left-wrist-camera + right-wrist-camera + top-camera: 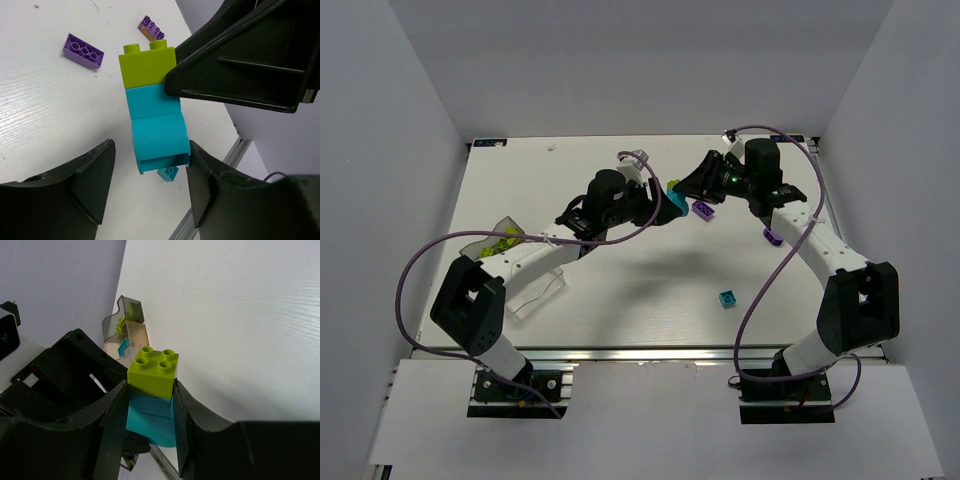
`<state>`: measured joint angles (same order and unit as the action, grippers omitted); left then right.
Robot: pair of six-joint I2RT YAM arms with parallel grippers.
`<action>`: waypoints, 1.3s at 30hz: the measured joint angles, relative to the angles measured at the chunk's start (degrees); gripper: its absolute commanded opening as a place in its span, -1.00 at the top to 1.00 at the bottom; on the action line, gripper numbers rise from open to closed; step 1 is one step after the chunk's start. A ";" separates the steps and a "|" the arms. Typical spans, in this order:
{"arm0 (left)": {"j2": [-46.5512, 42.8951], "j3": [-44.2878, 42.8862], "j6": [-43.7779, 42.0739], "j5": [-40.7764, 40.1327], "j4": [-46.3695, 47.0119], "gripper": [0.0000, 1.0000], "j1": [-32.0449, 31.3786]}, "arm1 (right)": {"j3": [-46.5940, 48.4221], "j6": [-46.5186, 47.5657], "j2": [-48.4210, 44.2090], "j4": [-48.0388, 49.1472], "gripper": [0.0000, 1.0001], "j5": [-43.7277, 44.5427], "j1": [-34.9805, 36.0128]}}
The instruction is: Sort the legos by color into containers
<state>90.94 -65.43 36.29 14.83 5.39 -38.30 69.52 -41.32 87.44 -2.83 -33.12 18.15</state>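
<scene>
**A:** Top view first: left pincer (655, 205) and right pincer (705, 182) nose to nose, upper middle of the frame, with a lime-on-cyan stack (675, 200) between them. Container (535, 287) way over at the left, some lime bits inside. Loose cyan brick (727, 298) lower right of centre. Guessing a pull-apart before sorting?

**B:** Reckon so. Left wrist view: roughly half open, straddling the rounded cyan piece (160, 137) at the bottom of the stack. Clear gap on the left of the frame, about touching on the right. Gripping nothing yet. Best to centre up, pinch low on that rounded piece only, stay off the lime brick (146, 65), then peel sideways rather than yank.

**A:** And the other one?

**B:** Right wrist view: clamped on the stack, fingers (117, 410) squeezing the cyan block (150, 420) right under the lime. Worth holding that firm and steady as the anchor. Upper left there: the container (131, 310), well apart from both.
</scene>
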 measured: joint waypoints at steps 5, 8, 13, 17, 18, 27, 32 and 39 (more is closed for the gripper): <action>0.52 -0.37 0.20 0.85 0.00 -0.09 -0.09 | 0.00 1.73 -0.09 -0.11 1.00 0.96 0.63; 0.68 -0.96 0.15 1.07 -0.26 0.05 -0.11 | 0.00 2.91 -0.15 -0.33 1.00 1.64 1.33; 0.74 -1.20 0.15 1.31 -0.85 0.34 -0.09 | 0.00 5.38 -1.14 -0.74 1.00 4.07 2.34; 0.76 -1.20 0.15 1.79 -0.85 0.64 -0.07 | 0.00 6.82 -1.81 -1.33 0.47 5.27 2.84; 0.76 -1.20 0.15 1.92 -0.87 0.69 -0.07 | 0.00 7.15 -1.92 -1.44 0.04 5.44 2.91; 0.17 0.42 1.07 3.85 0.81 0.78 0.31 | -0.46 14.45 -3.72 -1.27 -0.79 3.48 3.32; -3.80 7.30 4.17 6.19 4.59 0.82 2.49 | -7.28 19.37 -9.46 5.49 -0.79 -5.01 0.39; -8.07 12.74 9.35 12.20 13.46 0.82 7.08 | -13.81 22.29 -11.30 17.84 -0.54 -21.49 -4.79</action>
<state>82.87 -52.69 45.65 27.03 18.85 -31.22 55.70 -19.03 76.14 15.00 -54.61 13.37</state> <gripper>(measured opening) 0.480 0.808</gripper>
